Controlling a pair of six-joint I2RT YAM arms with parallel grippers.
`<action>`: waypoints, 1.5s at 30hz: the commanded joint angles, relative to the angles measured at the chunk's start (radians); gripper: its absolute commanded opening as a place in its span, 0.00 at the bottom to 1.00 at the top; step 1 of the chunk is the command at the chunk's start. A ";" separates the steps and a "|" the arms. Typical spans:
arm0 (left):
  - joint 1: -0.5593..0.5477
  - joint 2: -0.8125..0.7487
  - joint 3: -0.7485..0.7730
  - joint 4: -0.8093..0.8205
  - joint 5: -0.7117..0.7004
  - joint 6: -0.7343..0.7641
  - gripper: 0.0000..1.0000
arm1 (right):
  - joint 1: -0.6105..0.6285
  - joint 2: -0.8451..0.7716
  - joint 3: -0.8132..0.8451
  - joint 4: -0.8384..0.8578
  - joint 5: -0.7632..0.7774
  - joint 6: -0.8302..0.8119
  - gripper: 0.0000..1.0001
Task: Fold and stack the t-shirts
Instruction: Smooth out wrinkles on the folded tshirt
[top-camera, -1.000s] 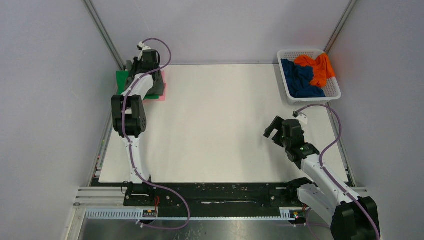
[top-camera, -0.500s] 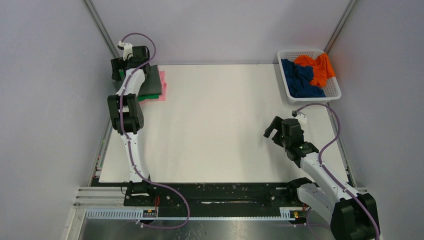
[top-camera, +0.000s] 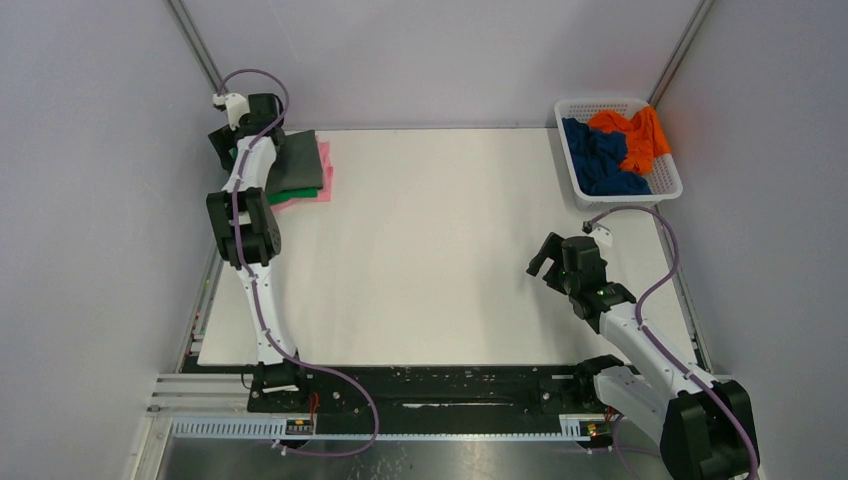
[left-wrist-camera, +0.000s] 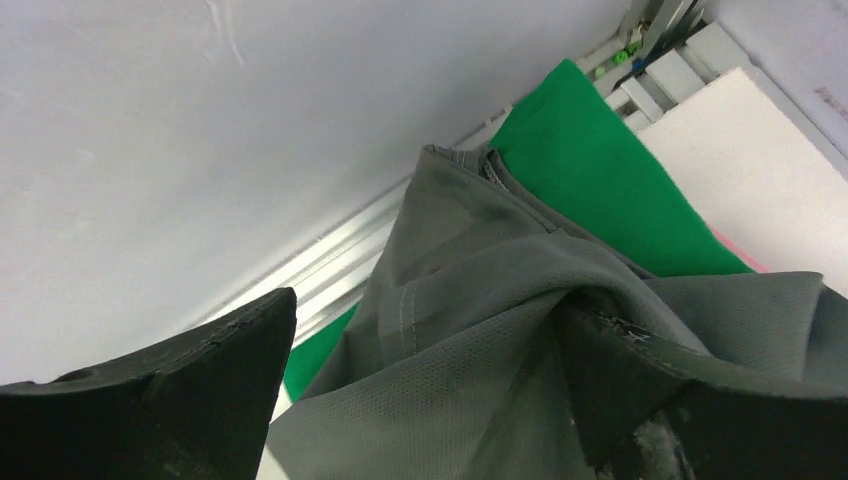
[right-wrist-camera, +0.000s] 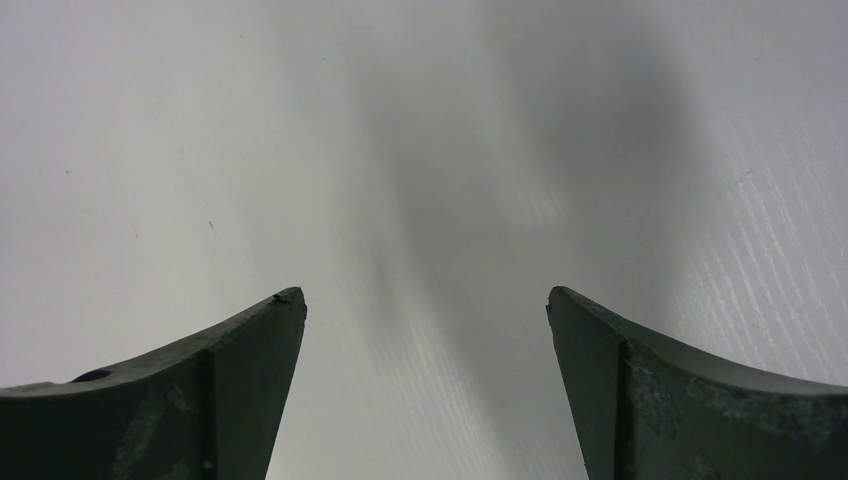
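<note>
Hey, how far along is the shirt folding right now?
Three look done: dark grey t-shirt on green t-shirt on pink t-shirt, stacked at the far left corner of the table. Nothing is in hand: the left gripper is open by the stack, the right gripper open over bare table. Left: the navy t-shirt and orange t-shirt, crumpled in the basket.

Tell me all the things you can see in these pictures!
dark grey t-shirt: 1, dark grey, top of the stack at the table's far left corner
green t-shirt: 1, green, under the dark grey one
pink t-shirt: 1, pink, bottom of that stack
orange t-shirt: 1, orange, crumpled in the basket
navy t-shirt: 1, navy blue, crumpled in the basket
basket: 1, white, far right corner
table: 1, white
left arm: 1, white and black, by the stack, jaws open
right arm: 1, white and black, above bare table on the right, jaws open
</note>
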 joint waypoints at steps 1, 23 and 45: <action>0.030 -0.030 -0.030 0.011 0.226 -0.157 0.99 | -0.003 0.023 0.050 0.017 0.018 -0.020 1.00; 0.038 -0.284 -0.314 0.031 0.205 -0.422 0.99 | -0.003 0.059 0.052 0.031 -0.042 -0.045 1.00; -0.056 -0.310 -0.438 0.415 0.596 0.004 0.99 | -0.003 0.060 0.058 0.028 -0.032 -0.058 0.99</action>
